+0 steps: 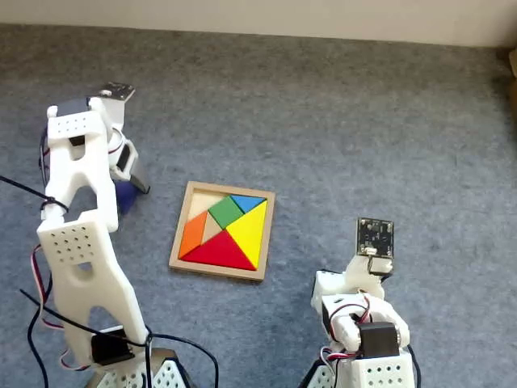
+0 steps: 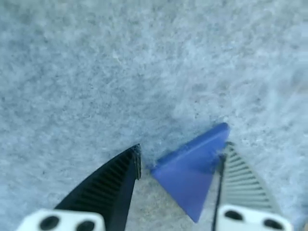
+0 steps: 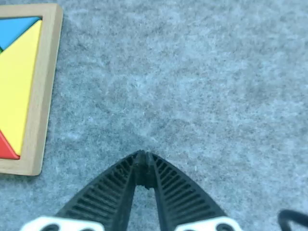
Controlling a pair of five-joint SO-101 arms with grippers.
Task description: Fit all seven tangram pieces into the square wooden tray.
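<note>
Your left gripper (image 2: 183,149) stands open astride the flat dark blue triangular piece (image 2: 190,175), which lies on the nubbly grey carpet (image 1: 363,121) near the square wooden tray (image 3: 42,96), one thick edge running finger to finger, while your right gripper (image 3: 144,156) is pinched closed, empty, beside the tray.

Text: none legible in any view.
Tray (image 1: 216,272): no print seen.
Camera board (image 1: 376,235), 3 o'clock of tray: markings too small to read.
</note>
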